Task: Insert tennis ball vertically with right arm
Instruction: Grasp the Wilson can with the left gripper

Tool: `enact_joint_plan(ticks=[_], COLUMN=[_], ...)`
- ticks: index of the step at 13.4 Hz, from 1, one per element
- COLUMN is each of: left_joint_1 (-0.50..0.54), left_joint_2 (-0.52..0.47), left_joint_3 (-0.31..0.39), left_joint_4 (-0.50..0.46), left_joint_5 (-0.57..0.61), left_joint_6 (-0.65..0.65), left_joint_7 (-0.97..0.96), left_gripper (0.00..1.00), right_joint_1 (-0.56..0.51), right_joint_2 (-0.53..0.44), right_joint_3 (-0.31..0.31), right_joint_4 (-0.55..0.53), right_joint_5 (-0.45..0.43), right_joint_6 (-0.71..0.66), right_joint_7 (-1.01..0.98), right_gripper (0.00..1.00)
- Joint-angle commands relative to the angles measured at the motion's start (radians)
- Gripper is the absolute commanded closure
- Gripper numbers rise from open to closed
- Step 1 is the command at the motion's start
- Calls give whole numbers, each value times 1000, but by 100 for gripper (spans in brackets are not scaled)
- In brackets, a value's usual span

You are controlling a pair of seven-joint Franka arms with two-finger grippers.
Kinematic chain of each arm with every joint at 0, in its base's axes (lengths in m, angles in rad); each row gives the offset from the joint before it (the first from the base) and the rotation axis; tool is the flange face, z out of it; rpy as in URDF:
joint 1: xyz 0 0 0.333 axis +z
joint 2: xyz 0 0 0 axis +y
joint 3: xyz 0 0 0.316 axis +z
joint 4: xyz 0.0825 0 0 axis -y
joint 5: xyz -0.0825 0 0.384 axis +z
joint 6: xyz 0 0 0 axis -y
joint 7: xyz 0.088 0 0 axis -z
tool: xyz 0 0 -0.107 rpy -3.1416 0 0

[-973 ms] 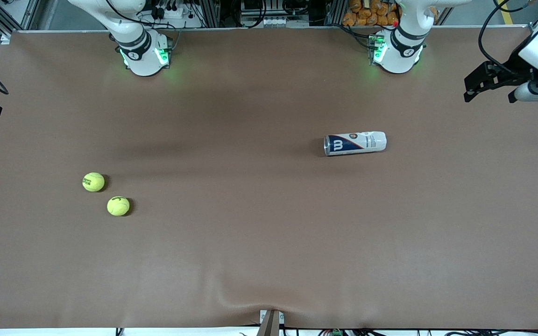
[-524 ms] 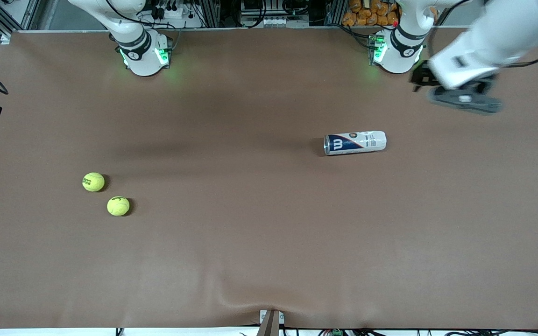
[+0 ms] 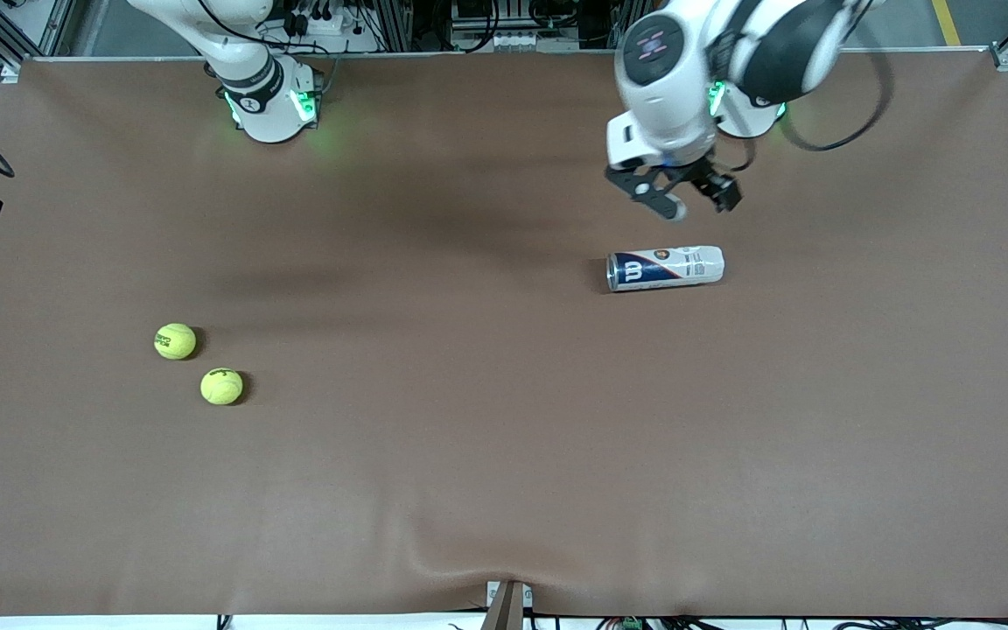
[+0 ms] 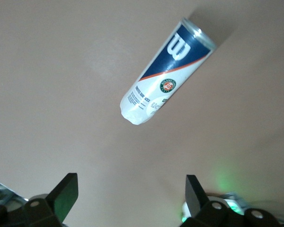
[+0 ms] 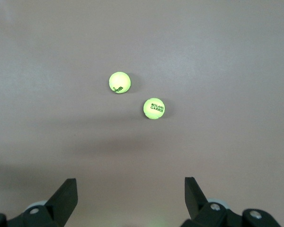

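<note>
**Can lies flat, balls wait untouched**

The left gripper (image 3: pixel 677 194) hangs spread wide and empty over the table just past the toppled tennis ball can (image 3: pixel 664 268), probably to stand it upright. The right gripper (image 5: pixel 128 198), also wide, looks down on two tennis balls (image 3: pixel 175 341) (image 3: pixel 221 386) lying at its end of the table.

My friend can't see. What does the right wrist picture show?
Two yellow tennis balls, one close beside the other but apart, lie on a brown table. The right gripper is open above them, holding nothing.
</note>
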Motion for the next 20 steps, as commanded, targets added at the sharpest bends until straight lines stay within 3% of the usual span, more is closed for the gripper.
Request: enact_joint_plan(ticks=[1, 8, 12, 20], left_joint_1=[0, 2, 13, -3], left_joint_2=[121, 446, 506, 597], left_joint_3=[-50, -55, -52, -47], left_joint_4=[0, -22, -2, 47], left_joint_5=[155, 469, 474, 475], left_joint_6=[18, 41, 41, 41], left_joint_7=[120, 160, 267, 251], left_gripper=[0, 0, 0, 0], right_joint_1=[-23, -20, -19, -25], right_joint_2=[-5, -5, -5, -5], right_joint_3=[14, 14, 14, 14], right_joint_4=[-3, -3, -3, -3], right_joint_5=[10, 10, 10, 10], right_joint_6=[-4, -4, -4, -13], right_joint_7=[-3, -3, -2, -3], right_gripper=[0, 0, 0, 0])
